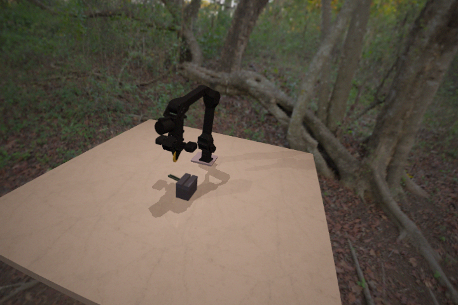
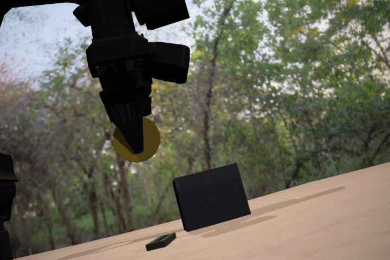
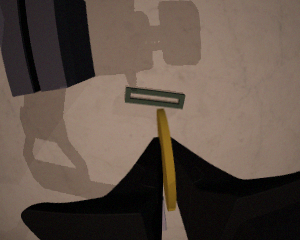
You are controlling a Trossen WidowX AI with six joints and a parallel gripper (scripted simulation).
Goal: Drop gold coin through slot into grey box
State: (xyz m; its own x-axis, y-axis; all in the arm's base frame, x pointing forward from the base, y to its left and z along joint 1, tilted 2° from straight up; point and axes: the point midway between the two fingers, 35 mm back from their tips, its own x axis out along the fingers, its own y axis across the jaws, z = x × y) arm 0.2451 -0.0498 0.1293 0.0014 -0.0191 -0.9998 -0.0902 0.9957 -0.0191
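The gripper (image 2: pixel 133 144) is clenched on the gold coin (image 2: pixel 149 137), held in the air above and beside the grey box (image 2: pixel 212 196). The wrist view shows the box's slot (image 3: pixel 25 43), and the green holder (image 3: pixel 154 98) beside the box, beneath the coin's edge.

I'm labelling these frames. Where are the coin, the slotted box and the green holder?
coin (image 2: pixel 149 135): exterior view, its bare right face beside the tool.
grey box (image 3: pixel 57 30): wrist view, lid right of the slot.
green holder (image 3: pixel 154 98): wrist view, its rim.
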